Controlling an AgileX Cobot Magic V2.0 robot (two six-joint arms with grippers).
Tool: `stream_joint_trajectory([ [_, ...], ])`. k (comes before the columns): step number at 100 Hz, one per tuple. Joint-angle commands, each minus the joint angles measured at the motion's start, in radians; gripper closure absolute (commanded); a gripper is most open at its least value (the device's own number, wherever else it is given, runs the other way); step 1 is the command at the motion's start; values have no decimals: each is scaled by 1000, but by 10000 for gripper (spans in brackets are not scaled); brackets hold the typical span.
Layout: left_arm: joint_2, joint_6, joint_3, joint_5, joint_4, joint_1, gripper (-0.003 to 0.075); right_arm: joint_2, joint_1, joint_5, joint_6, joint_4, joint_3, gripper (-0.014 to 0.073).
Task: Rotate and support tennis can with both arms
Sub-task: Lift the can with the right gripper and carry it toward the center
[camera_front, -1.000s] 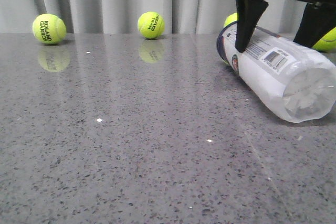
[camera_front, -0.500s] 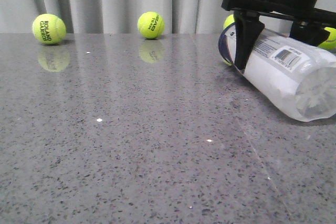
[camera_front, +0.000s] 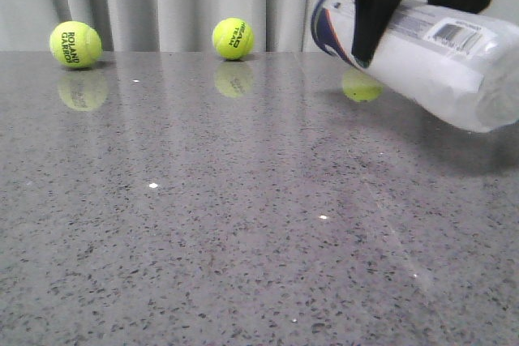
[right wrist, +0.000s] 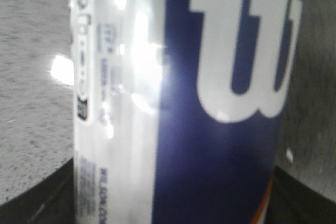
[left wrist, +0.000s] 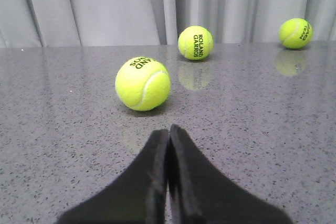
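The tennis can (camera_front: 422, 58), a clear tube with white and navy label, hangs off the table at the front view's upper right, tilted with its near end lower. My right gripper (camera_front: 413, 14) is shut on it from above, one black finger (camera_front: 375, 14) down its left side. In the right wrist view the can (right wrist: 178, 98) fills the frame with its white "W" on navy, between my right gripper (right wrist: 173, 203) fingers. My left gripper (left wrist: 168, 132) is shut and empty, low over the table, and does not show in the front view.
Grey speckled table (camera_front: 203, 224) with grey curtain behind. Tennis balls lie at far left (camera_front: 75, 44) and far middle (camera_front: 233, 38); another's reflection shows under the can (camera_front: 362, 85). In the left wrist view a ball (left wrist: 143, 83) lies just ahead of the fingers, two more farther (left wrist: 195, 42) (left wrist: 295, 33).
My right gripper has closed on the can and lifted it off the table, raising it up and slightly left. The balls have not moved.
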Motion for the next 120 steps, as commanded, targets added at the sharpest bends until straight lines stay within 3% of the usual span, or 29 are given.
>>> stream_joint_trajectory([
  [1,-33,-12,45,-76,-2,1,740,-46,33,24,-169,11,-84,267],
  [24,-33,-12,45,-76,-2,1,740,-44,153,31,-476,10,-129,267],
  [49,-33,-12,45,-76,-2,1,740,-20,267,57,-896,10,-129,267],
  [60,-33,-12,45,-76,-2,1,740,-6,296,64,-1012,6,-129,267],
  [120,-33,-12,45,-76,-2,1,740,106,311,37,-1040,0,-129,260],
])
